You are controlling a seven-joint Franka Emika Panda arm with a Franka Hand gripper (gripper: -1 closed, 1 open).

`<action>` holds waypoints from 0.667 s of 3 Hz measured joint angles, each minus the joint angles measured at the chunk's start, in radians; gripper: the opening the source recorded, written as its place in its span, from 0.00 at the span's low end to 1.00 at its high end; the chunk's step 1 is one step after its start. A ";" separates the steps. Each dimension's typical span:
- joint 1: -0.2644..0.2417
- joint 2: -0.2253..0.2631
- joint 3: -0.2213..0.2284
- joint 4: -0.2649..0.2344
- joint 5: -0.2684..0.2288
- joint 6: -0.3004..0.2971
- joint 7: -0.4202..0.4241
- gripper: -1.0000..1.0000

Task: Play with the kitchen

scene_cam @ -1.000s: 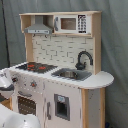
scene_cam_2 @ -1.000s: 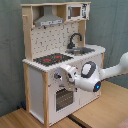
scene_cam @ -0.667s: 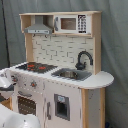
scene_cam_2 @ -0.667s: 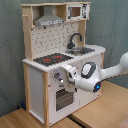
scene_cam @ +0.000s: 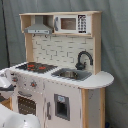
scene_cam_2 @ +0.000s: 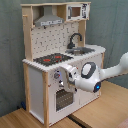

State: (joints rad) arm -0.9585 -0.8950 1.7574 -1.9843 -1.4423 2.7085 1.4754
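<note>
Kitchen (scene_cam_2: 47, 60) is sitting on a wooden table (scene_cam_2: 107, 107) in front of a grey curtain (scene_cam_2: 112, 25); it's filling most of the frame in both exterior views.

Layout in the second exterior view: hob (scene_cam_2: 50, 59) at roughly 9 o'clock from the sink (scene_cam_2: 82, 50), faucet (scene_cam_2: 75, 39) rising behind the sink at 12. Hood (scene_cam_2: 50, 20) hanging over the hob, microwave (scene_cam_2: 76, 11) at 3 o'clock from the hood. Oven door (scene_cam_2: 62, 99) showing under the hob, at 6 o'clock from the knobs (scene_cam_2: 57, 76).

First exterior view is showing the same unit from the other side: hob (scene_cam: 36, 66) left, sink (scene_cam: 71, 74) right, faucet (scene_cam: 84, 59), hood (scene_cam: 39, 29), microwave (scene_cam: 72, 23), oven door (scene_cam: 27, 104).

Arm (scene_cam_2: 107, 74) is reaching in from 3 o'clock in the second exterior view, wrist pointing at the front panel. Gripper (scene_cam_2: 64, 76) is sitting right at the knob strip, just above the oven door. The fingers are open, not gripping a knob. In the first exterior view only white arm parts (scene_cam: 7, 86) are showing at the first exterior view's left edge, beside the knob panel.
</note>
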 joint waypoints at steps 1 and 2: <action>0.056 0.000 -0.025 -0.089 -0.001 0.000 0.012 1.00; 0.121 0.000 -0.087 -0.105 -0.003 -0.001 -0.041 1.00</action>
